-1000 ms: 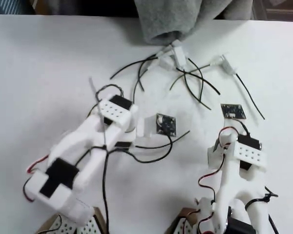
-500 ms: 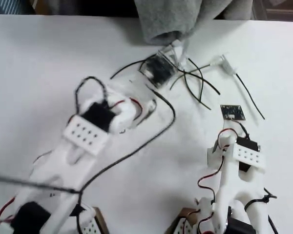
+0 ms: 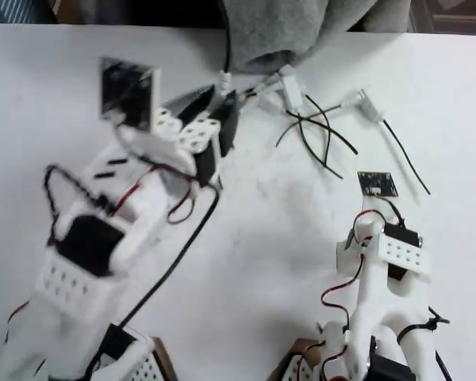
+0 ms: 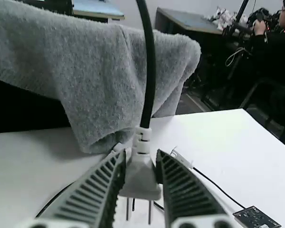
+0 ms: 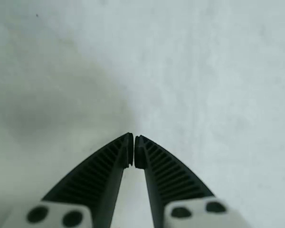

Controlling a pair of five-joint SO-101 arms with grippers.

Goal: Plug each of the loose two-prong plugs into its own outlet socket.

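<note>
White desk, grey towel draped over its far edge. Left arm is stretched toward the towel. Left fingers are clamped on the white body of a 2-prong plug, 1 finger on each side. Its prongs point down toward the desk; cannot tell whether they touch it. The black cord runs up from the plug in front of the towel. Plug 2 lies on the desk just beside the towel's edge. Plug 3 lies farther toward the right arm's side. Thin black wires cross on the desk between them. Right arm is near the front edge, well apart from all 3 plugs. Right fingers are closed to a hairline slit at the tips, holding nothing, over bare desk. A small dark board sits just beyond the right arm.
</note>
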